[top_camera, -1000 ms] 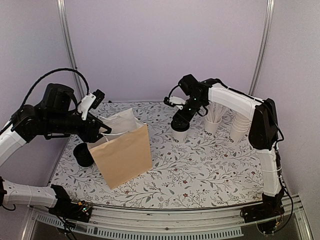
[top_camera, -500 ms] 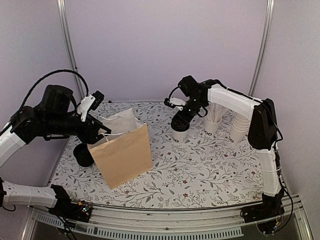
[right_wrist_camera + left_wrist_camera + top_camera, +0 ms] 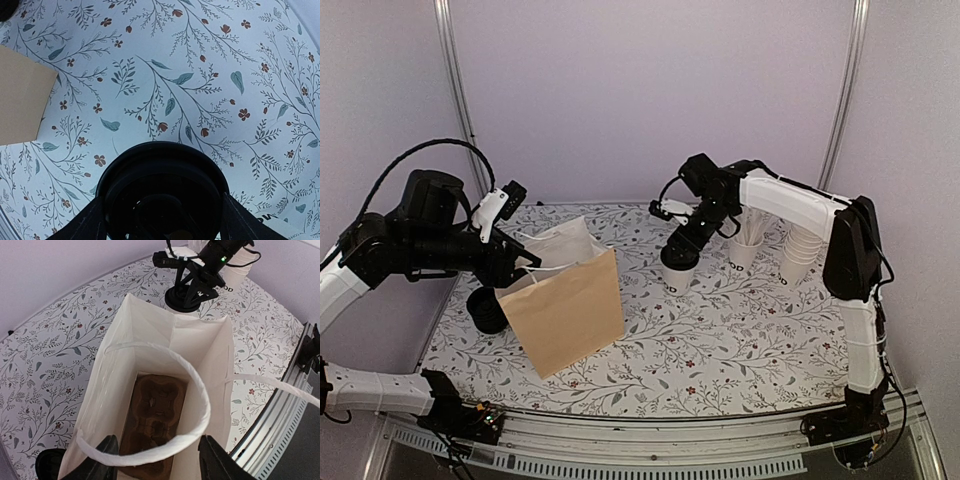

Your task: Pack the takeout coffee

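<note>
Top external view showed the right gripper (image 3: 680, 252) set down over the takeout coffee (image 3: 678, 278), which stood on the tabletop (image 3: 720, 330) near the back, well apart from the brown paper bag (image 3: 570, 310). Coming from above let the fingers take the cup at its black lid and kept them off the cup of straws (image 3: 744, 250) and the stack of lidless cups (image 3: 798, 255) to its right. In the right wrist view a finger lay against each side of the lid, so the gripper looked closed on the coffee; whether the cup had left the tabletop could not be told.

The left gripper (image 3: 161, 460) hung over the bag's near rim, probably to keep the mouth open and steady for the cup. Its jaws stood wide, with a paper handle looping between them; whether they touched the paper could not be told. A brown moulded carrier (image 3: 155, 425) lay on the bag's floor, with nothing in it.
</note>
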Tool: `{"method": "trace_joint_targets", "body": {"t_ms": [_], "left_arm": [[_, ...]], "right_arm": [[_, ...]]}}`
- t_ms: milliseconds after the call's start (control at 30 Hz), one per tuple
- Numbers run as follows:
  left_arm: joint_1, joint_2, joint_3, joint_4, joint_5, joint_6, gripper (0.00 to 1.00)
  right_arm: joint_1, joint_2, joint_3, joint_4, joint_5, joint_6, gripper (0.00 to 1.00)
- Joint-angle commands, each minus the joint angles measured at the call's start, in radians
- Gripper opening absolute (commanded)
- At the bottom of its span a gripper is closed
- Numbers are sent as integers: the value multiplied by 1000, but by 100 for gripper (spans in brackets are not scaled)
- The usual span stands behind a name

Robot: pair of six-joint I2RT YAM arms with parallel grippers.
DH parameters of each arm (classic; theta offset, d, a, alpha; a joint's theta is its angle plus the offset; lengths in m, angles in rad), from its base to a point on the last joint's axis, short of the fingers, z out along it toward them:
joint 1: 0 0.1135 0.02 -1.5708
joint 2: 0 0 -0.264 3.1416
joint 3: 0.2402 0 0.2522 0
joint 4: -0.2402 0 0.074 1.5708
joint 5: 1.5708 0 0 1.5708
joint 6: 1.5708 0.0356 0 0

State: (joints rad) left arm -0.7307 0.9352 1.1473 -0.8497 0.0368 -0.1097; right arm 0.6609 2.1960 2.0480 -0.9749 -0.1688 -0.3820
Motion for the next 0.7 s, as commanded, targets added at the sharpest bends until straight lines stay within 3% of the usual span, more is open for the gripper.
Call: {"method": "trace_joint_targets", "body": {"t_ms": [0, 267, 500, 667], "left_arm": [[9, 3, 11, 23, -7, -5, 58], [11, -2, 15, 26, -33, 10, 63], [11, 23, 57, -45, -111, -3, 75], [14, 75, 66, -68, -77, 0, 73]], "right_arm": [[45, -114, -61, -17, -55, -26, 72], [93, -251, -216, -73, -60, -101, 69], [92, -435, -484, -21, -47, -189, 69], [90, -577, -674, 36, -33, -230, 69]]}}
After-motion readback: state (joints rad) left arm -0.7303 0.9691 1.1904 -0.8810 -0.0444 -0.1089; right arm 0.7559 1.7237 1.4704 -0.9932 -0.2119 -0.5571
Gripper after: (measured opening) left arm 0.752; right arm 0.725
